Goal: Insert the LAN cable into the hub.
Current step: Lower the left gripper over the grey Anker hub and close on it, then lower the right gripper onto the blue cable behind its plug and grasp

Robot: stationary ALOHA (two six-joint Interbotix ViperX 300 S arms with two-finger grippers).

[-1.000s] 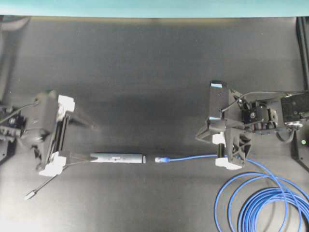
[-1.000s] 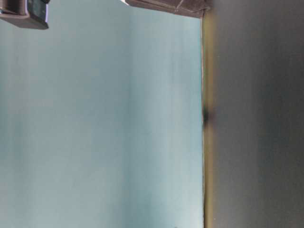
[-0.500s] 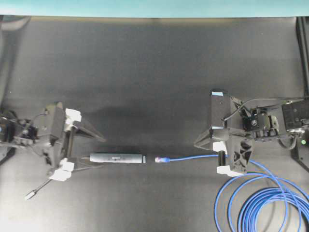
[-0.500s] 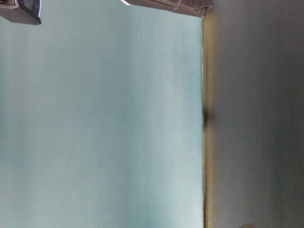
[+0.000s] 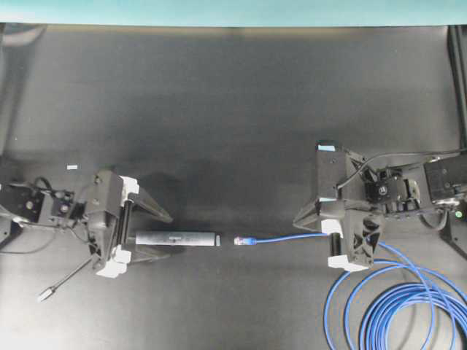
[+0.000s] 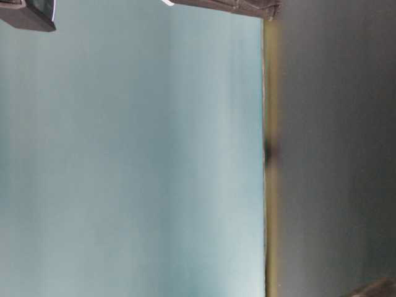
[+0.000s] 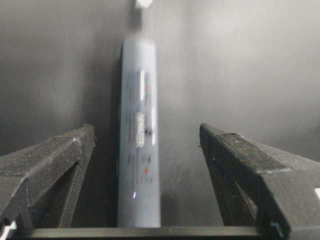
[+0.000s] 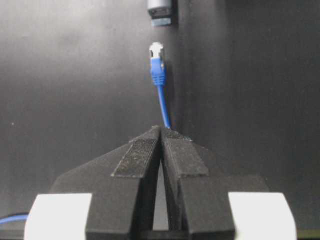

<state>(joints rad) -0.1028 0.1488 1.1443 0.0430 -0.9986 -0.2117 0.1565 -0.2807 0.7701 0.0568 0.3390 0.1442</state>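
The hub (image 5: 176, 238) lies flat on the dark bench (image 5: 233, 109), a slim grey bar with its lighter end cap turned toward the LAN cable (image 5: 281, 238). The plug (image 5: 244, 239) of that blue cable sits just beyond the hub's end cap, in line with it but apart, a small gap of bench between them. From the plug the cable runs straight away from the hub into the right gripper (image 5: 310, 223), whose jaws are pressed together on the cable a little way back from the plug; past the gripper the rest of the cable is wound in loops (image 5: 398, 306) on the bench. At the hub's other end the left gripper (image 5: 162, 233) has its jaws spread wide, one finger (image 7: 50, 165) on each side of the bar without touching it, holding nothing. A thin grey cord (image 5: 69, 275) trails from that end of the hub to a small silver plug (image 5: 45, 295) lying on the bench.
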